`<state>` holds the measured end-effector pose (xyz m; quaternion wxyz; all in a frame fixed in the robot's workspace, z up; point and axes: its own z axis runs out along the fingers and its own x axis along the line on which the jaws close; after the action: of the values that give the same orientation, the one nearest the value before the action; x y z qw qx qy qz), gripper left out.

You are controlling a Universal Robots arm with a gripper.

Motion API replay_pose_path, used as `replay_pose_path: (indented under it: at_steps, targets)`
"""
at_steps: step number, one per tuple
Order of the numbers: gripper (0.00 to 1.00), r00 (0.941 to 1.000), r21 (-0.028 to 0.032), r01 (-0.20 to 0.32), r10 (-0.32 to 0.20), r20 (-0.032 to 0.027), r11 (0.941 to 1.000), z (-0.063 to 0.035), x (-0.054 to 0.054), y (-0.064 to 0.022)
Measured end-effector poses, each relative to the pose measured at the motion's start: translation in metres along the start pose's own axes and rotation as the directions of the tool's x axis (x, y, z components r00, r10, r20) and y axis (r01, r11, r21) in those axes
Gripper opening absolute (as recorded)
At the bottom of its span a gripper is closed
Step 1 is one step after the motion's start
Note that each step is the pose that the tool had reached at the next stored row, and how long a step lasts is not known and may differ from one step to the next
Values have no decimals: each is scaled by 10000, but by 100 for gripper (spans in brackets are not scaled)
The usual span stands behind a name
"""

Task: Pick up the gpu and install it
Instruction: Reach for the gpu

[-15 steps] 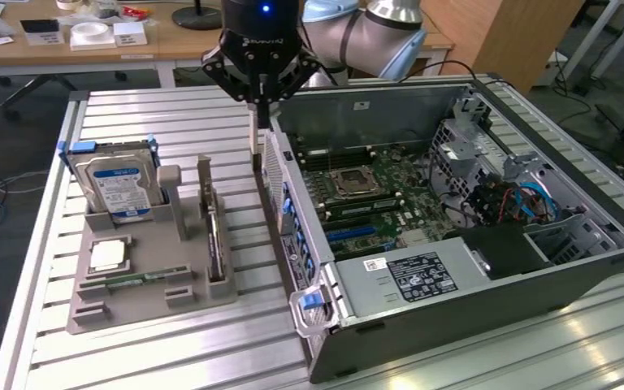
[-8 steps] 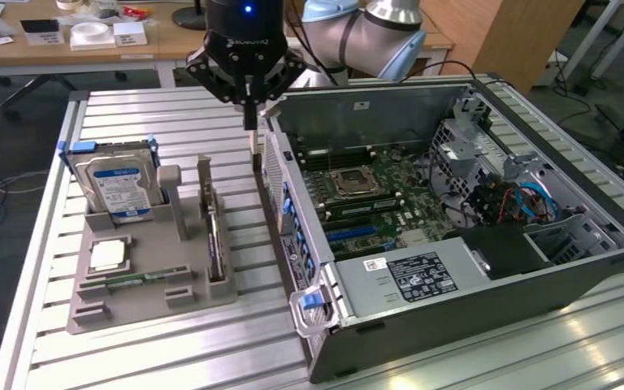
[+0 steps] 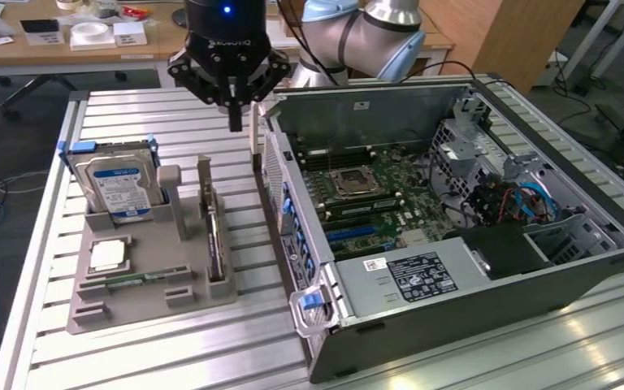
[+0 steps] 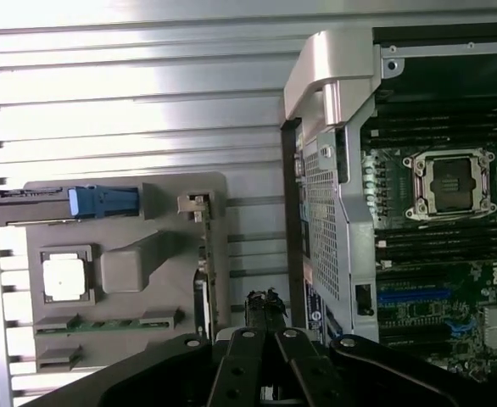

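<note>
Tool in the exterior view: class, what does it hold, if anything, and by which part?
Nothing is held. The tool is shut and empty; the gpu stands in the grey holder.

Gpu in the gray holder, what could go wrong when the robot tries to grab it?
1. The gripper is shut and hangs between the holder and the computer case, not over the gpu, so it might miss the card.
2. The gpu stands on edge in a narrow slot. A crooked pull might jam it.
3. The case wall is close beside the holder, so the gripper might bump it.
</note>
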<state>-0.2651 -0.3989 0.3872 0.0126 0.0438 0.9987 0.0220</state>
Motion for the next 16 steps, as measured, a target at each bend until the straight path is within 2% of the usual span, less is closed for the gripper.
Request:
replay_pose_path:
  at_steps: [8, 16]
  targets:
    - [11, 10000, 0, -10, 10, 1, 10000, -1, 126, -11]
    - [11, 10000, 0, -11, 11, 0, 10000, -2, 181, -16]
